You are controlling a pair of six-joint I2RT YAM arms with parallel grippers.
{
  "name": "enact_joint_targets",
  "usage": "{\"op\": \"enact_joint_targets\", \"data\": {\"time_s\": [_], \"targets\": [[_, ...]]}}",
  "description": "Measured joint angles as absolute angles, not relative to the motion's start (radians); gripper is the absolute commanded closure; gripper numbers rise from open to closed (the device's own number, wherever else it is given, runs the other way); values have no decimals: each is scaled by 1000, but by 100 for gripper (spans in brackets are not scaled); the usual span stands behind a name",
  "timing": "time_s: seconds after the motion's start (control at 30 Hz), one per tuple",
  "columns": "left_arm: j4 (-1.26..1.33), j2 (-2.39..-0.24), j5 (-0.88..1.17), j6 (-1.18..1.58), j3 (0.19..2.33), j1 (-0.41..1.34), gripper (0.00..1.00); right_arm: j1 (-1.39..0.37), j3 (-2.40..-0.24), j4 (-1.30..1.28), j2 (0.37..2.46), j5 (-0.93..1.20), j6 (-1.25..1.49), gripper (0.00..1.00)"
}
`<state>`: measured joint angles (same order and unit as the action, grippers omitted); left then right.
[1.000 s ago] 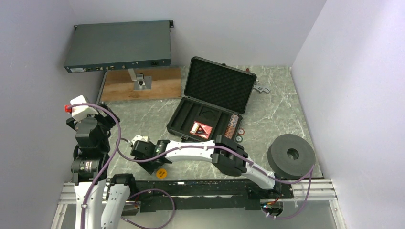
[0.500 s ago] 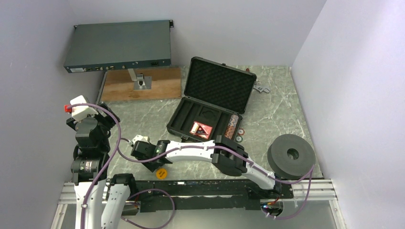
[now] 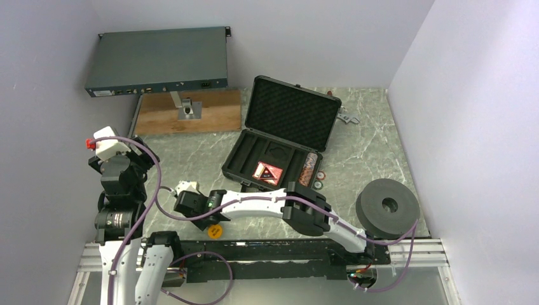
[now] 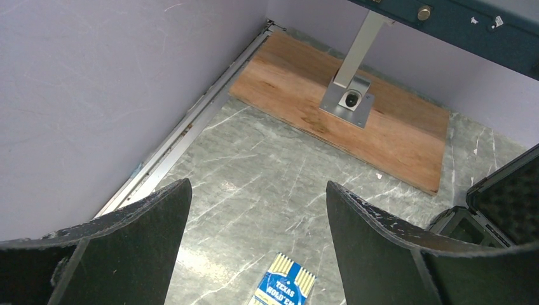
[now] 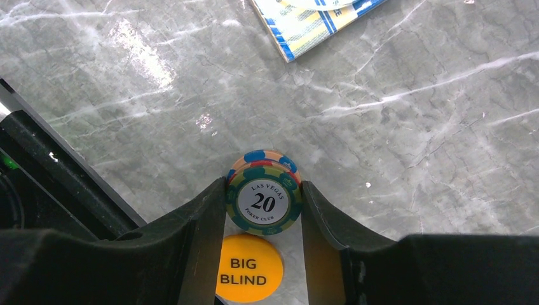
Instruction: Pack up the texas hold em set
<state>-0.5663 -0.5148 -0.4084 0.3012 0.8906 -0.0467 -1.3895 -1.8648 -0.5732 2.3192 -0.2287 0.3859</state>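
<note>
The black rectangular hard-plastic case lies open, well apart from the left gripper but close beside the right one. Its long axis runs across the table and its foam-lined lid is raised on the far side. The left gripper is spread wide and holds nothing. A blue-and-yellow striped card deck lies flat below its gap, long axis pointing roughly ahead. The right gripper clamps a small stack of round poker chips, "20" face towards its wrist. Just behind them, between the fingers, lies the orange "BIG BLIND" disc.

Card deck cut off by bottom edge.
</note>
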Motion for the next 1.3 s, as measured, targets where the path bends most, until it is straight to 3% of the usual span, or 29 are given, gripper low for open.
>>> {"op": "enact_joint_targets", "data": {"time_s": [1.3], "targets": [[-566,-521,-408,301,891,-53,17,-1355,-1858,-651,2208,-332,346,100]]}}
